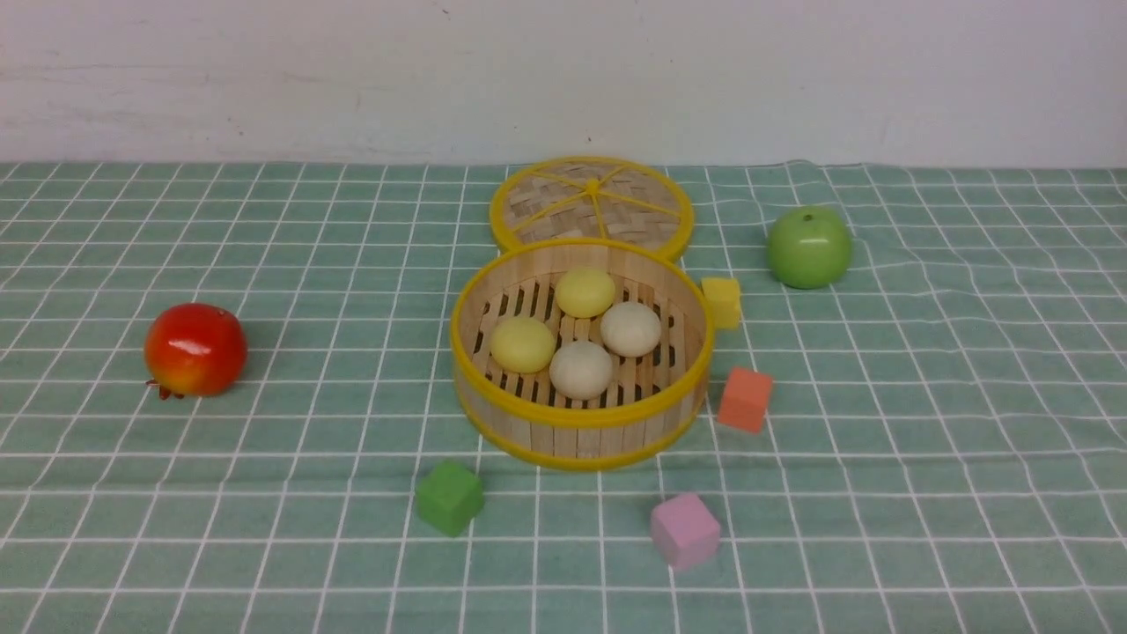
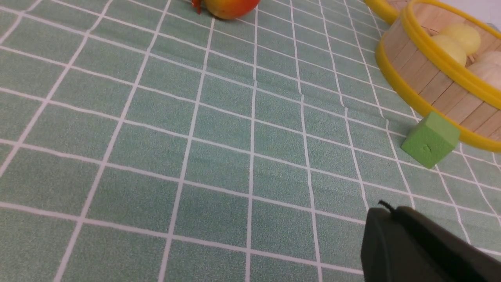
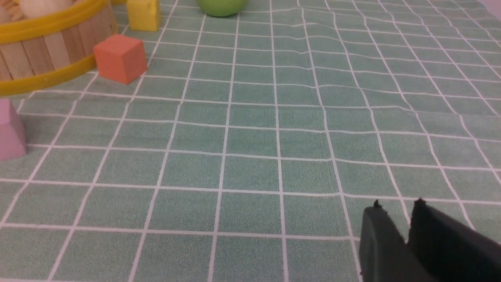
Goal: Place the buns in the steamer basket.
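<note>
1. Now I see four small rounded buns (image 1: pixel 577 332), two pale yellow, two beige-white, inside the round bamboo-slat steamer basket (image 1: pixel 581 431), mid-table.
2. Left gripper (image 2: pixel 385 207) pressed together, empty.
3. Right gripper (image 3: pixel 397 209) slightly spread, empty.

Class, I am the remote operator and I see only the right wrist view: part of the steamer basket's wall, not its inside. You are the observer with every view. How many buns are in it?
Observer: Four buns lie on the slat floor of the steamer basket: two pale yellow, two beige-white.
Operator: Where is the lid?
Observer: The woven lid lies flat on the cloth just behind the basket.
Operator: And the left arm?
Observer: The left gripper has its jaws shut on nothing, over the cloth on the near side of the green cube.
</note>
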Available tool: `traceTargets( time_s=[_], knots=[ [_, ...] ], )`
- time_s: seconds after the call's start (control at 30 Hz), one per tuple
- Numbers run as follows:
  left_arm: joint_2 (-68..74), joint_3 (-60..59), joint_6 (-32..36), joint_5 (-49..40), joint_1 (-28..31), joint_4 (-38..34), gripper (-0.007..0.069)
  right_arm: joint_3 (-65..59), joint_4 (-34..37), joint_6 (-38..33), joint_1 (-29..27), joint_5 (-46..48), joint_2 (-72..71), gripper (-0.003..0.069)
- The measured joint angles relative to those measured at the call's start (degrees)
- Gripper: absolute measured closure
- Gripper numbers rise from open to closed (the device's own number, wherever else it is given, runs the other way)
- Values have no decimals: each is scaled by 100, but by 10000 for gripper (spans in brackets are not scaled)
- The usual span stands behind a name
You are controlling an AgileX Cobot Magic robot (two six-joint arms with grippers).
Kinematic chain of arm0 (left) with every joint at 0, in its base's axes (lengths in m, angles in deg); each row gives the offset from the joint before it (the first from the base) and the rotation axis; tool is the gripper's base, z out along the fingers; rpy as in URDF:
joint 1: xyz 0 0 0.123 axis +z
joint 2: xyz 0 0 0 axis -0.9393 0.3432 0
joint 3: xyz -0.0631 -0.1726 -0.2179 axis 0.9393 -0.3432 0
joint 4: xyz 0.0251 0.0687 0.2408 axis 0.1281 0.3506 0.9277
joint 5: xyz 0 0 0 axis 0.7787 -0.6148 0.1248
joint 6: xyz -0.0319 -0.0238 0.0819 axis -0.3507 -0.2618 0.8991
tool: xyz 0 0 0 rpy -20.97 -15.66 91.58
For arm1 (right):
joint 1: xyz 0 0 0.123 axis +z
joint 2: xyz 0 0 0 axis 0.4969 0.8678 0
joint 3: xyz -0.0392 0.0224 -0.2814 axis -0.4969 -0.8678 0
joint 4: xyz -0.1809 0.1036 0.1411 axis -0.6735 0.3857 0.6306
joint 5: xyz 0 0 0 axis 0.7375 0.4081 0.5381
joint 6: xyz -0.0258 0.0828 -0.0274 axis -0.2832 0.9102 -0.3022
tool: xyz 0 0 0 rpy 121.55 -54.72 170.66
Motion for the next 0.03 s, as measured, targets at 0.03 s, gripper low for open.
traceTargets(
  time_s=[0.03],
  knots=[
    [0,0,0,0,0,0,635,0,0,0,0,0,0,533]
  ],
)
